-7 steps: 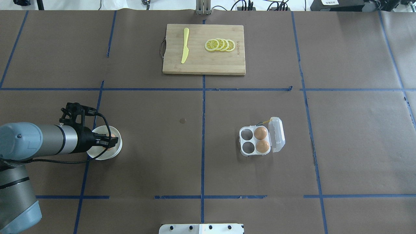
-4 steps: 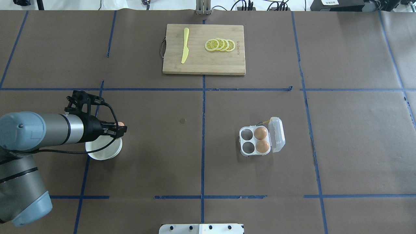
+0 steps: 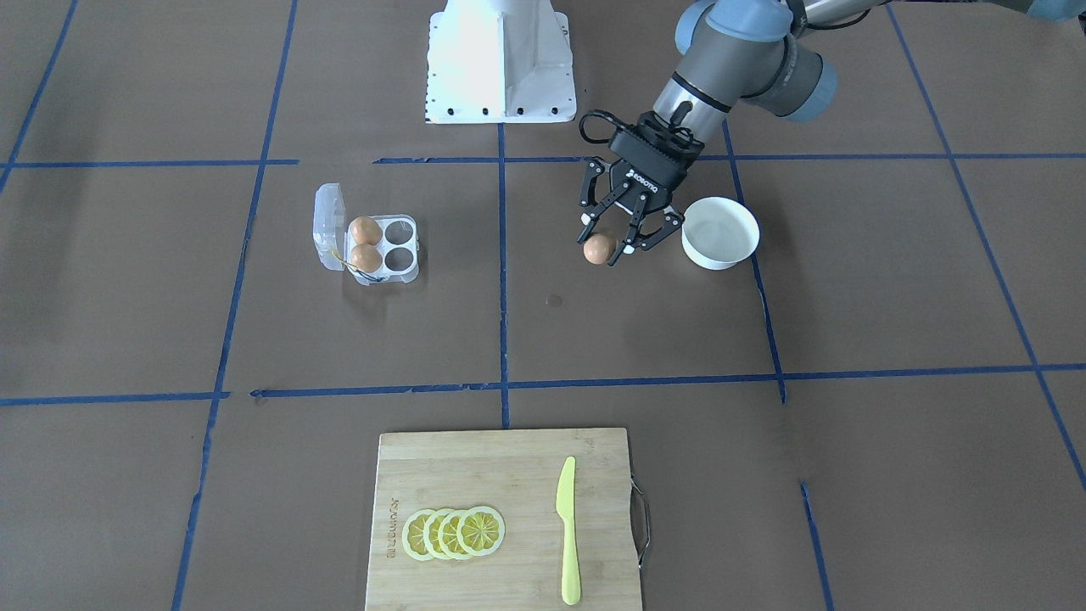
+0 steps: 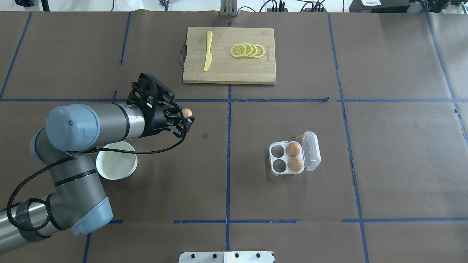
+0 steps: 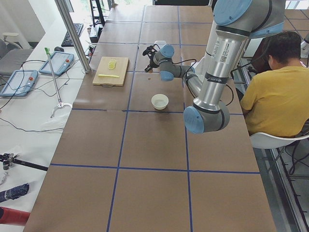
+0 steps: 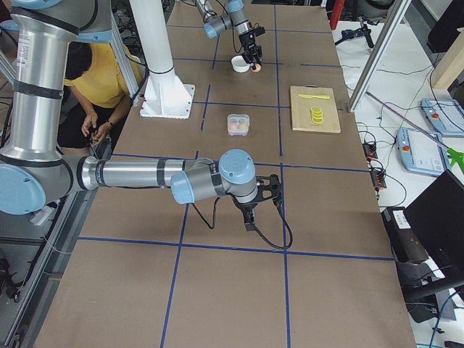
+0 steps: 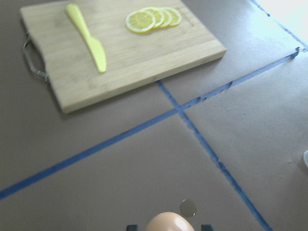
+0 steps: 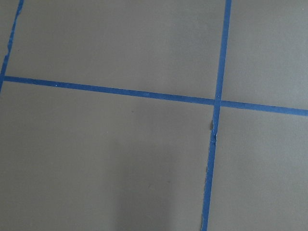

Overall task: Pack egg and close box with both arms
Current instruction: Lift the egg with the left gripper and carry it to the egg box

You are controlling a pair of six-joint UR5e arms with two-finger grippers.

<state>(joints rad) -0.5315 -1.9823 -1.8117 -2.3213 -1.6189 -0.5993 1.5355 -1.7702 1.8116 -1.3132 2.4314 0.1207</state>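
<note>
Now that the left pincer point(image 3: 604, 243) has lifted out of the white bowl point(image 4: 116, 165) and swung toward the middle of the tabletop point(image 4: 365, 164), the egg point(image 3: 599, 248) rides pinched between its fingers, in the air and well apart from the box point(image 4: 312, 151). That box has room and its lid stands open, so carrying across and placing likely come next. Whether the right pincer point(image 6: 251, 217) is open, I cannot tell.
</note>
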